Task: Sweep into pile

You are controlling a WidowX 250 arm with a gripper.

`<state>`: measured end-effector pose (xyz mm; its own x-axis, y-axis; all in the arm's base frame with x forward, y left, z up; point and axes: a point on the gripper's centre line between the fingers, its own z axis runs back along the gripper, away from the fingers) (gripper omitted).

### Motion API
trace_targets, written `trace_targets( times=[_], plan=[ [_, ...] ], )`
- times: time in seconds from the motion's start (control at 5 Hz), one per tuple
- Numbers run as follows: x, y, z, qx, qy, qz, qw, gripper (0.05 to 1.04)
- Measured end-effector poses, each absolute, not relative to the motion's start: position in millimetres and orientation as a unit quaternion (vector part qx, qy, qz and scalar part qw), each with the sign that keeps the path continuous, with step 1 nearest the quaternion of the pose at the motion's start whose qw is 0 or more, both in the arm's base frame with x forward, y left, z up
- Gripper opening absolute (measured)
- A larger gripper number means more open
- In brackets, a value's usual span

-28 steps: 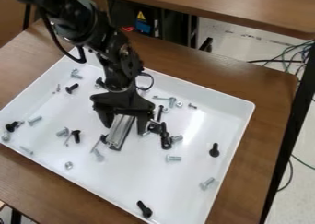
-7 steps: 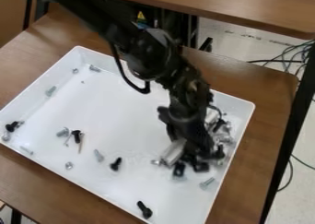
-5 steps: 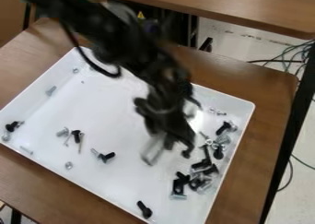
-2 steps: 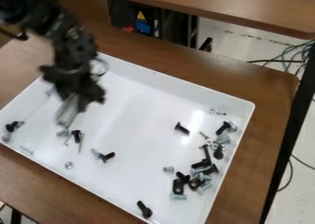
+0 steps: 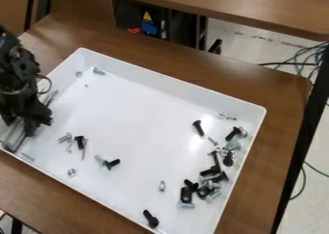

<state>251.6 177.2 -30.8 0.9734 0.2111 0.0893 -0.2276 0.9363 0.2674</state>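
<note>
My gripper (image 5: 18, 127) is at the tray's left corner, shut on a silver bar (image 5: 14, 136) that slants down to the tray floor. At the right side of the white tray (image 5: 128, 108), black and silver bolts and nuts lie in a loose cluster, with a black bolt (image 5: 209, 171) among them. A black screw (image 5: 198, 128) lies apart, up and left of that cluster. Left of centre are a silver bolt (image 5: 65, 137), a black bolt (image 5: 80, 141) and a touching pair with a black screw (image 5: 112, 164). Another black screw (image 5: 151, 219) lies near the bottom.
The tray's raised walls surround the parts on a brown wooden table (image 5: 276, 127). A small nut (image 5: 71, 172) lies near the lower left wall, and a silver bolt (image 5: 98, 71) in the top corner. A second tabletop (image 5: 244, 6) stands behind.
From the tray's right side my gripper has swung left with the bar. Many parts scattered mid-tray earlier now lie clustered at the right. The lone black screw has shifted slightly right.
</note>
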Motion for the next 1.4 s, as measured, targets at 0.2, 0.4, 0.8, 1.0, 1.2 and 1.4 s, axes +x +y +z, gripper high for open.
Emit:
trace_targets(
  times=[0.2,0.4,0.8,1.0,1.2,1.4],
  plan=[
    [242.3,182.9,-34.1,0.174,-0.023,0.073,0.982,0.362],
    [245.7,156.5,-42.7,0.165,-0.041,0.07,0.983,0.361],
    [246.9,67.5,-56.3,0.122,-0.095,0.055,0.986,0.362],
    [254.6,16.6,-58.8,0.112,-0.096,0.011,0.989,0.361],
    [258.8,-29.0,-59.0,0.088,-0.094,-0.003,0.992,0.361],
    [252.9,-80.9,-57.0,0.064,-0.079,-0.044,0.994,0.361]
  ],
)
